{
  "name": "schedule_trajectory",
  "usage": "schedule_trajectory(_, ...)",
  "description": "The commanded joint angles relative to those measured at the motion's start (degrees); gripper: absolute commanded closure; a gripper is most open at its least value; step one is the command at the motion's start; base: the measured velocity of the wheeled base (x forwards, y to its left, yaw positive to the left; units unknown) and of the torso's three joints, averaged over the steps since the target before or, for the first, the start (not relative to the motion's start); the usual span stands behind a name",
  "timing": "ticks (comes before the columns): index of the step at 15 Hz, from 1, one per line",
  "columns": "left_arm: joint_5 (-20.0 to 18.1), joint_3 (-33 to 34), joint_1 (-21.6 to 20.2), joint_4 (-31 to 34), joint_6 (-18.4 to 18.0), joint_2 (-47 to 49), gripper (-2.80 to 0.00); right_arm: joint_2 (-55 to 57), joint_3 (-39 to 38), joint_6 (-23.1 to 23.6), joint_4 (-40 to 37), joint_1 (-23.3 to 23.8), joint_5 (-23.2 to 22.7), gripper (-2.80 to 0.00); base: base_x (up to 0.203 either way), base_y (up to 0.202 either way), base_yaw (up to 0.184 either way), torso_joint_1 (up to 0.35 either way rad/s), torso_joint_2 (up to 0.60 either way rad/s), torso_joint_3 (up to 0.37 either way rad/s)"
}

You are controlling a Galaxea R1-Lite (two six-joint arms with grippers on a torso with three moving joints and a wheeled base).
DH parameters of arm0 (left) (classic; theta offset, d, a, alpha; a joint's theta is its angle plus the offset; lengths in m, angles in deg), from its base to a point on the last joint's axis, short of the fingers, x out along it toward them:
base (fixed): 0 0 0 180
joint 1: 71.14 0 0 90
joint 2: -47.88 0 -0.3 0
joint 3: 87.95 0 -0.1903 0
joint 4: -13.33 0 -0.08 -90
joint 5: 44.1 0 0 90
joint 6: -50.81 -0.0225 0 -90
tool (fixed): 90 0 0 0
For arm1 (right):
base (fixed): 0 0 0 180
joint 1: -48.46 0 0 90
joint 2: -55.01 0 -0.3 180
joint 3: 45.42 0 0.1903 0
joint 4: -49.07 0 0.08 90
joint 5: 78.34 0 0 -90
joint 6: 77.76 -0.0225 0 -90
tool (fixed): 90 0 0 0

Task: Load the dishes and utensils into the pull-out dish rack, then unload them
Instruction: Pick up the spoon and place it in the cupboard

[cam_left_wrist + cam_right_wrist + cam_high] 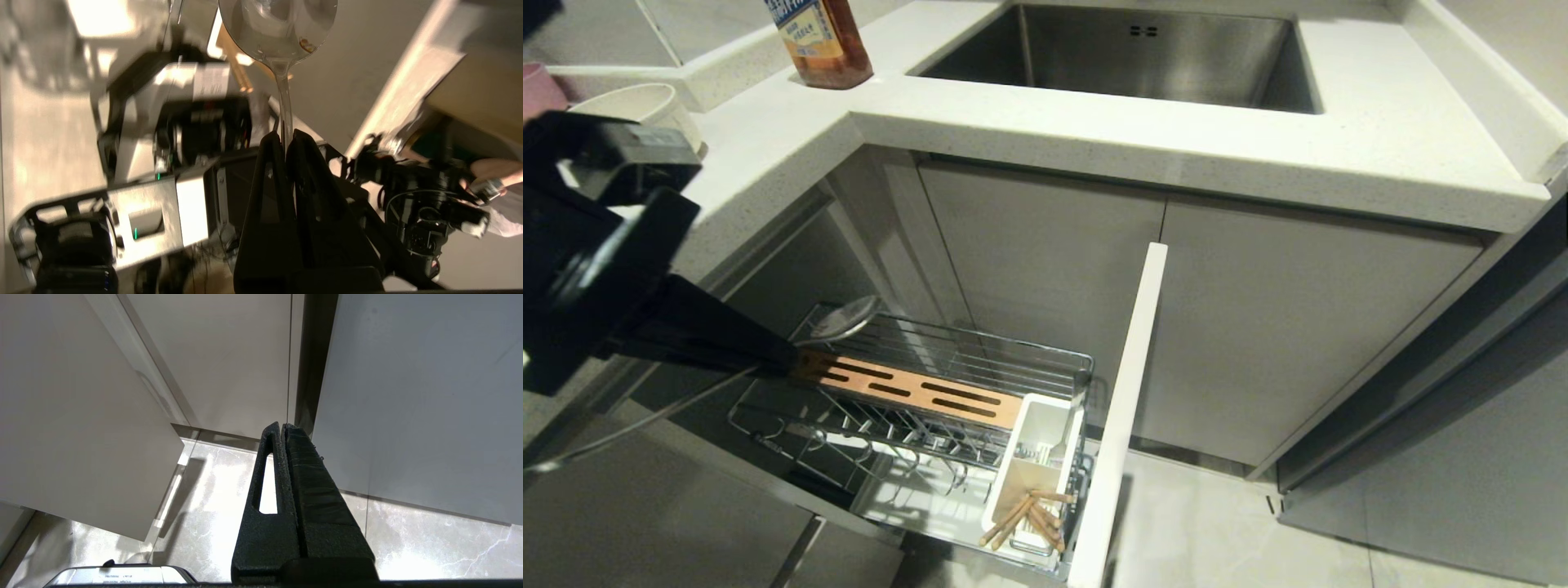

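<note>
Now chopsticks (1029, 519) in utensil holder (1045, 433), rack (947, 359)

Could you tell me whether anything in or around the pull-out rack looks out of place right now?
Only mildly: the chopsticks lie loosely crossed in the white utensil holder rather than upright. The left gripper holds the spoon securely.

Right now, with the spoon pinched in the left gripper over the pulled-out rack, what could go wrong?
1. The left gripper holds the spoon only by its thin, shiny handle, so it may swivel or slip between the fingers.
2. The spoon's bowl hangs over the rack's far wire edge; released there, it could drop behind or through the wires.
3. The white utensil holder already holds the chopsticks, so the spoon could knock against them going in.
</note>
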Motion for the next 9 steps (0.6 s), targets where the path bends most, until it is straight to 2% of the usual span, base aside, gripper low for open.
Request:
schedule_trajectory(1,-0.2,1.1,0.6,0.5,0.7,6.0,0.0,0.0,0.0,0.0,0.0,0.0,0.0,0.0,0.0,0.0,0.0,0.0,0.0,0.0)
schedule_trajectory(6,-5.8,2.3,1.0,0.3,1.3,17.2,0.0,0.1,0.0,0.0,0.0,0.0,0.0,0.0,0.0,0.0,0.0,0.0,0.0,0.0)
schedule_trajectory(9,-6.6,1.3,3.4,-0.1,1.3,22.8,0.0,0.1,0.0,0.0,0.0,0.0,0.0,0.0,0.0,0.0,0.0,0.0,0.0,0.0)
